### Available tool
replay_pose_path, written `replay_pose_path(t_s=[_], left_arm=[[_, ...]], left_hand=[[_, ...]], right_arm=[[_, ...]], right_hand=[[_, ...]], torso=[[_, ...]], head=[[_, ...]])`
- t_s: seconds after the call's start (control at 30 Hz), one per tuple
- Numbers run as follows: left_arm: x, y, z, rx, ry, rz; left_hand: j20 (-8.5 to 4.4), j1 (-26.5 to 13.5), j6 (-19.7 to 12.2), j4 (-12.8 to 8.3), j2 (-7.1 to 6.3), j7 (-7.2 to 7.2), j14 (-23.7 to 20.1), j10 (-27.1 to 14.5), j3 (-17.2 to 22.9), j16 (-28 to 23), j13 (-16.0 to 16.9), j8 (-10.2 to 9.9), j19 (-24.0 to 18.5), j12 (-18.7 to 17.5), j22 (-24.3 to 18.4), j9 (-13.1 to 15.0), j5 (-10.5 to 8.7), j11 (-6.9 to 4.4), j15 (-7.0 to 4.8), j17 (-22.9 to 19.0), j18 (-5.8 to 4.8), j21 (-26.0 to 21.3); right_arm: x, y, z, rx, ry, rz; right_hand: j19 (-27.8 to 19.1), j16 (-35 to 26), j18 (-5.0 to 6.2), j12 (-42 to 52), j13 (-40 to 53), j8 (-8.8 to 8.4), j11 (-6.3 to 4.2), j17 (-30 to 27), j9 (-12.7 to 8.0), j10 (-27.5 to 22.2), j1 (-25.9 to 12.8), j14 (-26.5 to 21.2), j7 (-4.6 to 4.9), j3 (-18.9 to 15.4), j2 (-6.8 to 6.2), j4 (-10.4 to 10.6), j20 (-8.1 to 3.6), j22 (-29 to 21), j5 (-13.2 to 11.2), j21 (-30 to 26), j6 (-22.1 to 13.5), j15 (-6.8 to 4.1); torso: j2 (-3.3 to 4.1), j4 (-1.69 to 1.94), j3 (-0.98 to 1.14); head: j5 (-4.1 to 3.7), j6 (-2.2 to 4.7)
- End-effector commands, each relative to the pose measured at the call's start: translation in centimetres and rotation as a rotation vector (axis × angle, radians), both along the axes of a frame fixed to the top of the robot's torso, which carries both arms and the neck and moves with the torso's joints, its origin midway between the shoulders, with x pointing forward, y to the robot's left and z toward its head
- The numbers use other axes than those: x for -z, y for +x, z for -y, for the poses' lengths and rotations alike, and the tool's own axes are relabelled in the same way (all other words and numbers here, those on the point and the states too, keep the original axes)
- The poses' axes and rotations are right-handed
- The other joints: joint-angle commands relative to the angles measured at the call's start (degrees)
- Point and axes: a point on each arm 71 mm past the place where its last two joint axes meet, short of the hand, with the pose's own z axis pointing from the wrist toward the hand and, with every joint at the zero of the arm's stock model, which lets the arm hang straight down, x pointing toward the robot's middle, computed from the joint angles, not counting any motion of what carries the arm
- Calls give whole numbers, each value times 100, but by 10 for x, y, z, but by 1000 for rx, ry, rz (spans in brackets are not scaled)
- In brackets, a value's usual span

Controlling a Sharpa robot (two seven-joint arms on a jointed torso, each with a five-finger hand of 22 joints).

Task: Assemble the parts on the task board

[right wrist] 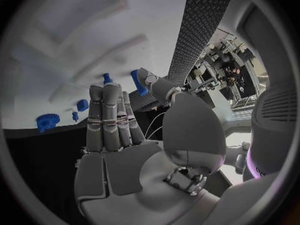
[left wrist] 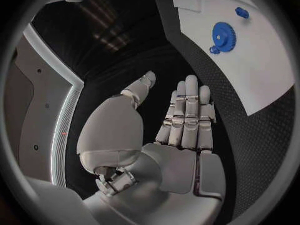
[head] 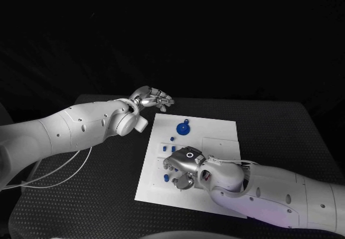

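Left robot hand [head: 152, 97]: we see it off the board, over the tabletop [head: 287, 129] by the board's upper left corner in the head view; fingers straight and apart, holding nothing.
Right robot hand [head: 185, 167]: low over the board's lower middle, fingers extended; the wrist view shows nothing held.
Task board [head: 216, 129]: white plate, centre of the head view.
Blue gear [head: 184, 128]: upper part of the board, well apart from both hands.
Small blue pieces [head: 169, 147]: left strip of the board, just beside the right hand's fingers.
Risk, our judgement: reaching fingers may nudge neighbouring pieces, since they lie close together.
Risk, board: we think a sideways push could slide the plate; we see no clamp.
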Motion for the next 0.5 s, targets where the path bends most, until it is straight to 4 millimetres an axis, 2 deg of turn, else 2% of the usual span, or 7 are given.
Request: replay_pose_path(t_s=[0.03, 0.17, 0.27, 0.3, 0.33, 0.4, 0.5], left_arm=[[-1, 0, 1, 13, -10, -3], [-1, 0, 2, 14, -10, -4], [-1, 0, 2, 16, -10, -4], [-1, 0, 1, 15, -10, -4], [-1, 0, 1, 15, -11, -4], [-1, 0, 1, 14, -10, -3], [-1, 0, -1, 11, -9, -3]], left_hand=[[4, -12, -29, 28, 57, 8, -7, -42, -5, -26, -9, 28, -20, 28, 7, -8, -7, -4, 18, 9, 41, -29], [4, -11, -29, 29, 57, 8, -7, -42, -5, -27, -9, 29, -20, 28, 8, -9, -7, -4, 18, 10, 42, -30], [4, -11, -29, 29, 58, 8, -7, -42, -5, -27, -9, 29, -20, 28, 8, -9, -7, -4, 18, 10, 42, -30], [3, -11, -29, 29, 59, 8, -7, -42, -5, -27, -9, 29, -20, 28, 8, -9, -6, -4, 18, 11, 42, -30], [3, -11, -29, 30, 59, 8, -7, -42, -4, -27, -9, 29, -20, 28, 8, -9, -6, -4, 18, 11, 42, -31], [4, -11, -28, 30, 60, 7, -7, -42, -4, -28, -9, 30, -20, 29, 9, -9, -7, -4, 18, 12, 42, -31], [4, -10, -27, 31, 60, 7, -7, -41, -4, -29, -9, 32, -20, 29, 9, -8, -7, -4, 18, 13, 42, -32]], right_arm=[[-8, 1, 3, 20, 59, 28], [-17, 2, 10, 27, 92, 12], [-28, 10, 23, 59, 129, -26], [-34, 17, 32, 93, 150, -70], [-38, 22, 39, 114, 164, -107], [-41, 29, 50, 151, 178, -167], [-47, 45, 79, 252, 218, -324]], right_hand=[[-35, 27, 121, 34, -17, -37, 48, 7, -9, -76, -15, -17, 6, -38, -42, -5, -2, 95, -36, -36, -41, 37], [-25, 42, 121, 61, -24, -24, 45, 12, -7, -67, -14, -8, 3, -39, -40, -4, -4, 95, -36, -29, -29, 34], [-12, 56, 121, 82, -27, -12, 41, 16, -4, -53, -7, 6, -5, -31, -39, 1, -8, 95, -36, -21, -15, 28], [48, 93, 121, 174, -20, 53, 14, 24, 17, 47, 47, 59, -77, 74, -29, 92, -22, 92, -39, 6, 82, -4], [70, 104, 121, 238, -13, 88, -13, 23, 28, 116, 79, 75, -109, 132, -25, 148, -31, 90, -38, 15, 136, -24], [78, 104, 121, 294, -6, 114, -35, 19, 35, 177, 80, 78, -102, 165, -19, 212, -33, 89, -41, 19, 178, -42], [52, 72, 119, 446, 22, 189, -82, -9, 61, 306, -43, 39, -127, 204, 33, 520, -12, 81, -46, 0, 302, -82]], torso=[[1, -4, 0], [1, -2, 2], [2, 0, 1], [4, 3, 1], [3, 2, 0], [1, -2, -1], [-7, -14, -7]], head=[[-7, 12], [-38, 43], [-59, 66], [-70, 77], [-82, 91], [-95, 107], [-133, 144]])
